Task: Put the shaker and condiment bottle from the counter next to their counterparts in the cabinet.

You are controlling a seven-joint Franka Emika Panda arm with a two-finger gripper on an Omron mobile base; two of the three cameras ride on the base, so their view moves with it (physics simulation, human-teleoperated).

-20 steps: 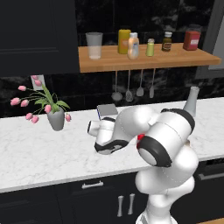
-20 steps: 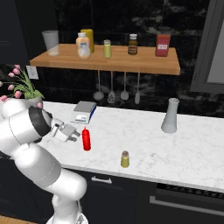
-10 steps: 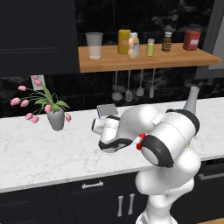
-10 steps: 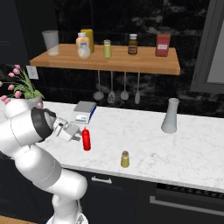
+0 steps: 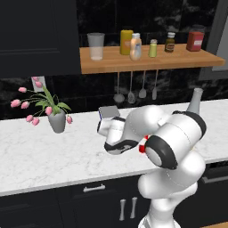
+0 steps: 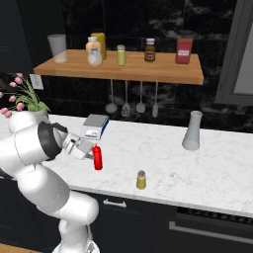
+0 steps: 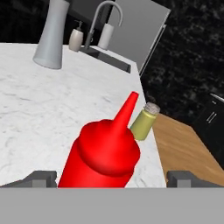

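Your claw (image 7: 111,177) is spread wide, grasping nothing, its tips flanking the condiment bottle (image 6: 98,157), which stands upright on the counter (image 6: 163,158). Close unevenly and that slim, glossy, smooth-sided bottle could tip or slide on the polished marble. The shaker (image 6: 141,180), a small capped cylinder, stands nearby toward the counter's front edge.
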